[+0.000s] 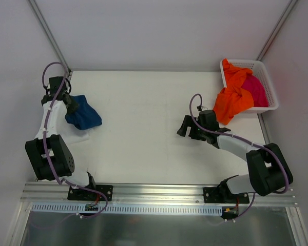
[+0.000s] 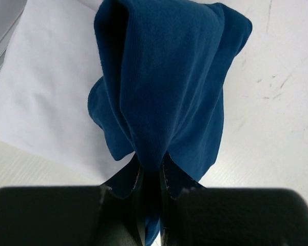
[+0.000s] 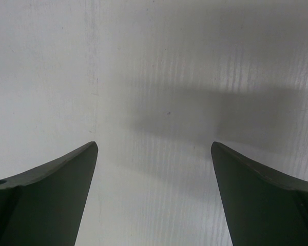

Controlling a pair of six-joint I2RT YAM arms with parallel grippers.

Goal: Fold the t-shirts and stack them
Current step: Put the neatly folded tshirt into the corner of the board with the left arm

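A bunched navy blue t-shirt (image 1: 83,116) hangs at the table's far left, pinched in my left gripper (image 1: 72,104). In the left wrist view the navy cloth (image 2: 164,87) runs down between the shut fingers (image 2: 153,171). Under it lies a white t-shirt (image 1: 78,136), seen as a flat white sheet (image 2: 46,102) in the left wrist view. An orange t-shirt (image 1: 232,100) spills over the front rim of the basket, with a magenta t-shirt (image 1: 256,91) inside it. My right gripper (image 1: 184,127) hovers over bare table right of centre, its fingers wide open (image 3: 154,148) and holding nothing.
The white lattice basket (image 1: 269,84) stands at the far right corner. Metal frame posts (image 1: 49,33) rise at both back corners. A metal rail (image 1: 159,192) runs along the near edge where the arm bases are bolted.
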